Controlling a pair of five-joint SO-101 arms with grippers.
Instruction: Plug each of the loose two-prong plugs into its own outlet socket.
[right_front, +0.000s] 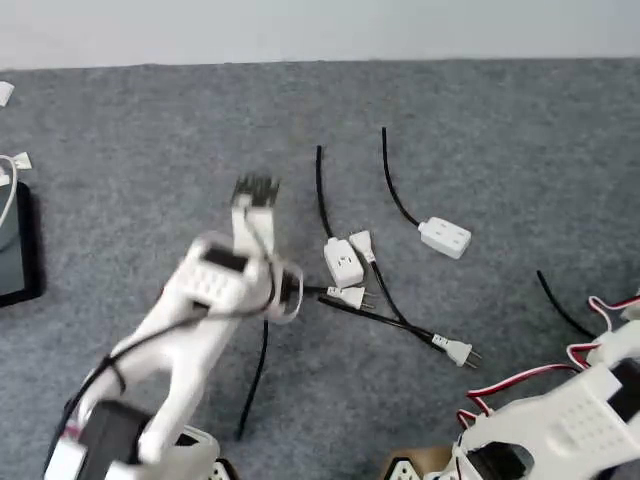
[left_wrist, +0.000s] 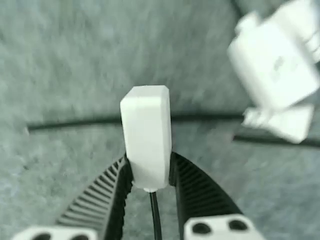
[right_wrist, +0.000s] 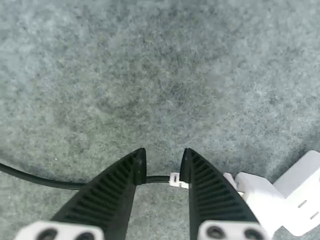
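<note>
- Left gripper (left_wrist: 149, 162) is clamped on the sides of a white block (left_wrist: 146, 132). The block looks lifted off the carpet (left_wrist: 60, 60), near a lying socket (right_front: 343, 262) but apart from it. No prongs show on its free end.
- Risk: the fingers (left_wrist: 107, 192) pinch the block's cord end alone, so a push on the free end during mating could tilt it or slide it in the grip. Its cord (left_wrist: 154, 215) trails back under the arm and may snag.
- Long axis: in line with the fingers. The free end points away from the wrist, toward the table's far side.
- Right gripper (right_wrist: 164, 157) hangs with jaws apart over another cord (right_wrist: 45, 181), a plug (right_wrist: 252, 192) just beside. Closing there would likely catch cord, not plug.
</note>
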